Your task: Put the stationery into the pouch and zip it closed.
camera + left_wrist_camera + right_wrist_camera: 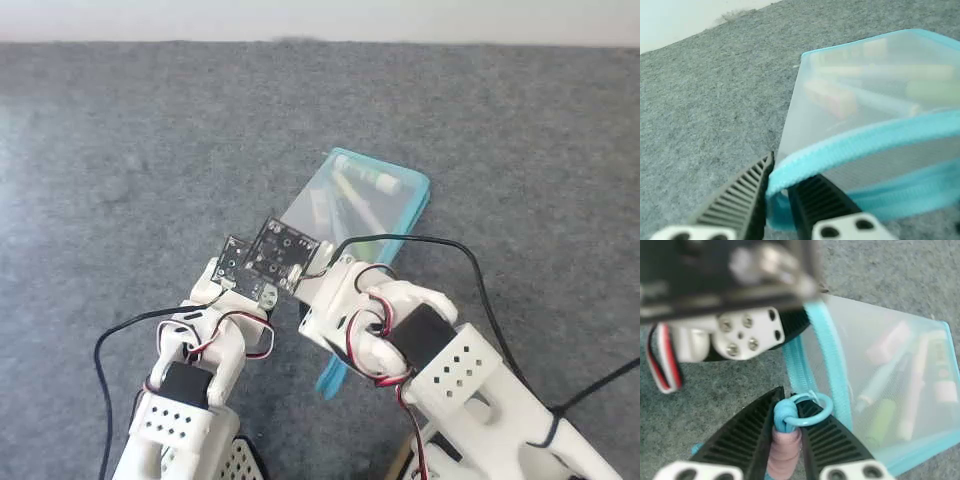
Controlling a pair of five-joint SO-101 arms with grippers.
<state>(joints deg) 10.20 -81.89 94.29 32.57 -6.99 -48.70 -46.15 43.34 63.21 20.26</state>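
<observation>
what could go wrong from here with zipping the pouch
1. The right gripper pinches the zipper pull close to its ring, so it might slip out when tugged.
2. The left gripper holds only the pouch by its edge trim, so the pouch may drag or buckle rather than zip.

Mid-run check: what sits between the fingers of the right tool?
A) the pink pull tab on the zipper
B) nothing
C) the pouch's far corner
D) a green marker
A: the right wrist view shows the right tool closed on the pink pull tab at the zipper of the pouch.
</observation>
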